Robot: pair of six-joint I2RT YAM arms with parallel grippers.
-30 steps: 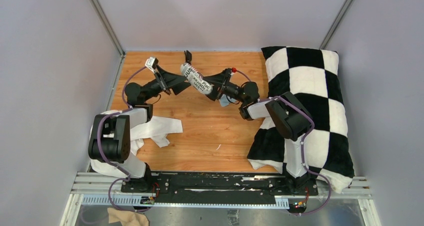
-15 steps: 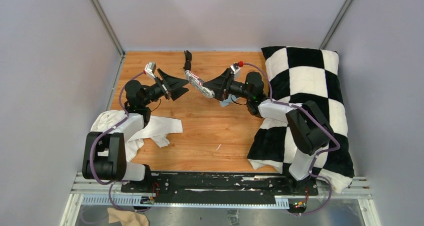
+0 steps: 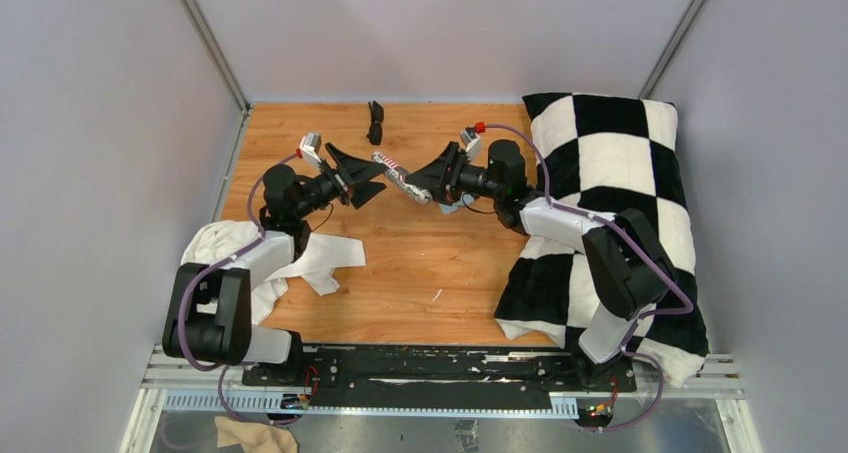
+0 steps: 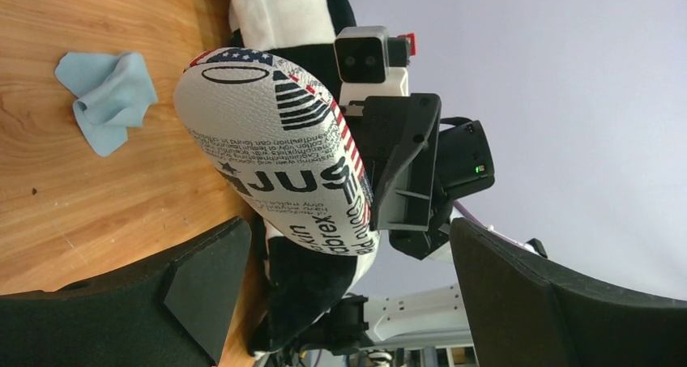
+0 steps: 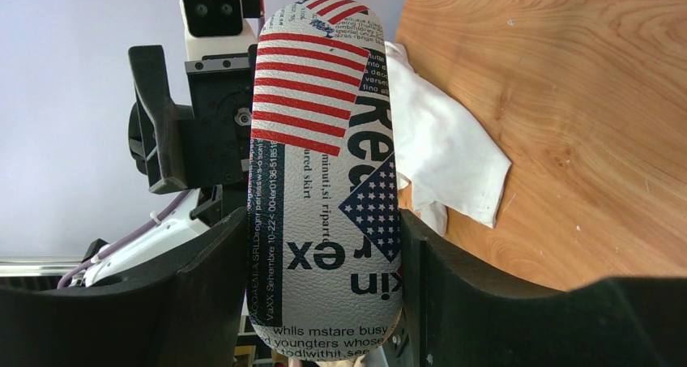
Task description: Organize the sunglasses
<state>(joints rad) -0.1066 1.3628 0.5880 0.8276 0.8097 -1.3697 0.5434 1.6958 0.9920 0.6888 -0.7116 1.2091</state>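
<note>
Currently the right gripper clamps the case, the left gripper gapes wide just before it, and the sunglasses lie beyond both, so a mistimed handover could drop the case.

The case looks grainy leather, right gripper matt plastic, table smooth wood.

- Bright, even, diffuse light in all views.
- Soft, faint shadows on the orange-brown wooden table top.
- Wrist views: flag-printed white oblong case sharp, print legible.
</note>
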